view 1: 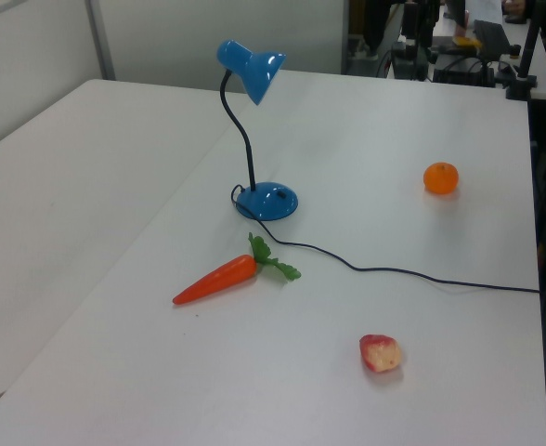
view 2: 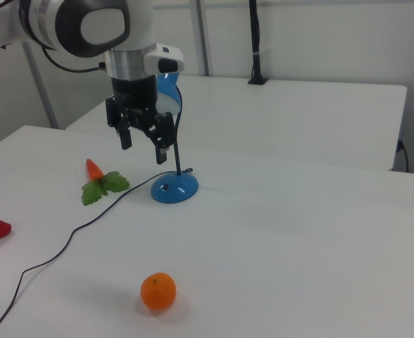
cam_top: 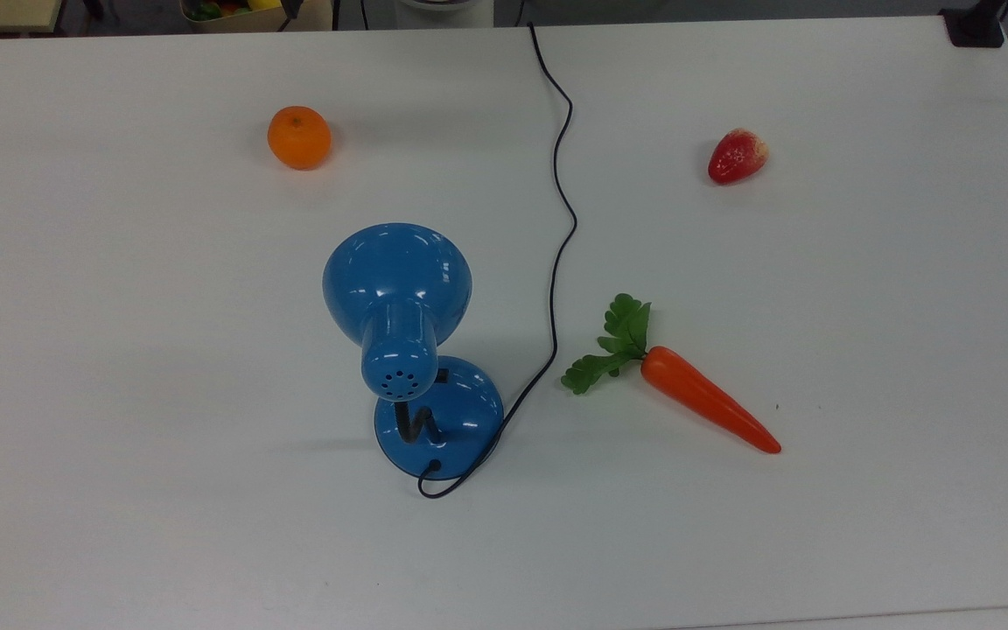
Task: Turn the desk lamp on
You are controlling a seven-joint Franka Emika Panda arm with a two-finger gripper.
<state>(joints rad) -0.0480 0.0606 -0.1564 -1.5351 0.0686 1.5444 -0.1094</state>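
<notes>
In the right view, an orange (view 2: 158,291) lay nearest, a cord (view 2: 66,243) beyond it. The gripper (view 2: 143,143) hung above the table (view 2: 298,246), fingers spread wide and empty, before the lamp (view 2: 173,184). A carrot (view 2: 94,170) lay left.

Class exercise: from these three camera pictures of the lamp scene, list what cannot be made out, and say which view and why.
- Desk lamp switch position: too small in the top view.
- Lamp shade in the right view: mostly hidden behind the gripper.
- Cord plug end: cut off at the left view's right edge.
- Carrot body: behind its leaves, right view.
</notes>
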